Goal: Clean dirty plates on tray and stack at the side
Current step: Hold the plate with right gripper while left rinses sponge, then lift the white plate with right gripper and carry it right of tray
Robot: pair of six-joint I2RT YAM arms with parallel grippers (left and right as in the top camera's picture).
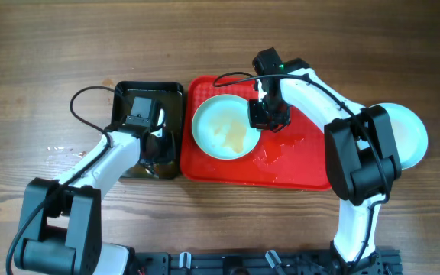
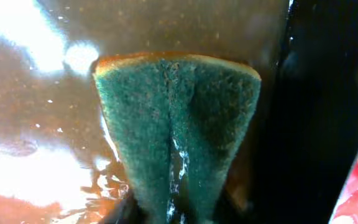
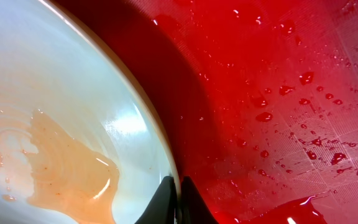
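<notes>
One pale plate (image 1: 221, 126) with a watery orange smear lies at the left of the red tray (image 1: 296, 164). My right gripper (image 1: 260, 114) is shut on this plate's right rim; in the right wrist view its fingertips (image 3: 178, 190) pinch the rim of the plate (image 3: 55, 112) over the wet tray (image 3: 278, 93). Clean pale plates (image 1: 407, 134) lie on the table right of the tray, partly hidden by the right arm. My left gripper (image 1: 153, 141) is down in the black basin (image 1: 150, 92), shut on the green sponge (image 2: 179, 118), which is squeezed and folded in brownish water.
Water pools and drops lie on the tray floor right of the plate (image 1: 281, 149). The black basin's dark wall (image 2: 316, 112) stands close to the right of the sponge. Cables run from both arms over the table's back half.
</notes>
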